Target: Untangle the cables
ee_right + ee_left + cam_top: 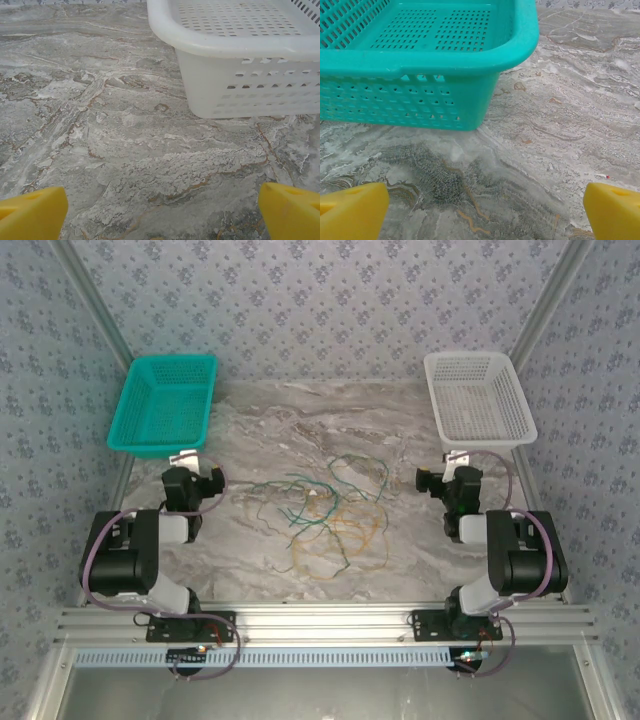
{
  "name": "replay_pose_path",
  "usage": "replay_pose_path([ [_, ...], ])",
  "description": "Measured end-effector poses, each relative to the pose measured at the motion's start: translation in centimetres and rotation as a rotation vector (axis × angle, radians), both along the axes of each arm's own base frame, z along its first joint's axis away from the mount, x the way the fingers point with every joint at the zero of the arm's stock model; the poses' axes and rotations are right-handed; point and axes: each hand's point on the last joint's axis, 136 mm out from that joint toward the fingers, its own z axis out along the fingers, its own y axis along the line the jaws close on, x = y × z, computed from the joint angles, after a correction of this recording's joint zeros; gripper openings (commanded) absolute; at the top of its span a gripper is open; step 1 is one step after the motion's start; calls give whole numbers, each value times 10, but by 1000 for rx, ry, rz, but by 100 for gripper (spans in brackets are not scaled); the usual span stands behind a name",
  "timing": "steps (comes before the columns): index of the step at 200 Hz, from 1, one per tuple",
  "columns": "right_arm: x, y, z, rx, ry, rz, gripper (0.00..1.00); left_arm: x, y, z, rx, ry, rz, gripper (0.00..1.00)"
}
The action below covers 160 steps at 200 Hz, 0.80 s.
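- The cables (320, 510) lie in a loose tangle of dark green and orange-tan strands at the middle of the table (260, 415). Which strand crosses over which is too fine to tell.
- A teal basket (165, 400) sits at the far left corner and a white basket (478, 398) at the far right corner. Each wrist view cuts its basket off at the frame edge.
- The tabletop is grey marble-patterned, enclosed by blue-grey floral panels (320, 300).
- The left gripper (190, 478), on a folded arm, sits left of the tangle and apart from it, facing the teal basket. Its yellow fingertips (352, 212) are spread wide, released, with only bare table between them.
- The right gripper (450, 482) mirrors it on the right, facing the white basket. Its fingertips (32, 212) are also wide apart and hold nothing.
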Motion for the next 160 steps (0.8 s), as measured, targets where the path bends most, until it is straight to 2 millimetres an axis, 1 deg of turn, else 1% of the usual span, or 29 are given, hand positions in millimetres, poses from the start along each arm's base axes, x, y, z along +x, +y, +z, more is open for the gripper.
replay_pose_path([
  [113, 0, 0, 0, 0, 0, 0, 100, 0, -2, 0, -7, 0, -12, 99],
  [132, -5, -2, 3, -22, 37, -31, 100, -1, -2, -1, 1, 48, -6, 96],
  [140, -8, -3, 15, -18, 55, -64, 100, -2, -3, 7, 8, 69, 7, 96],
  [145, -9, -5, 28, -4, 51, -91, 100, -2, -4, 18, 4, 70, 19, 96],
  [148, -8, -6, 41, 7, 39, -103, 100, -2, -6, 26, 2, 63, 22, 94],
  [152, -7, -7, 56, 27, 20, -117, 100, -1, -8, 40, -8, 52, 34, 87],
  [154, -6, -7, 65, 37, 6, -123, 100, -1, -9, 45, -10, 47, 36, 83],
  [157, -5, -7, 82, 57, -21, -124, 100, -1, -12, 58, -30, 30, 40, 77],
  [160, -4, -7, 96, 73, -46, -126, 98, 0, -13, 69, -30, 17, 42, 72],
])
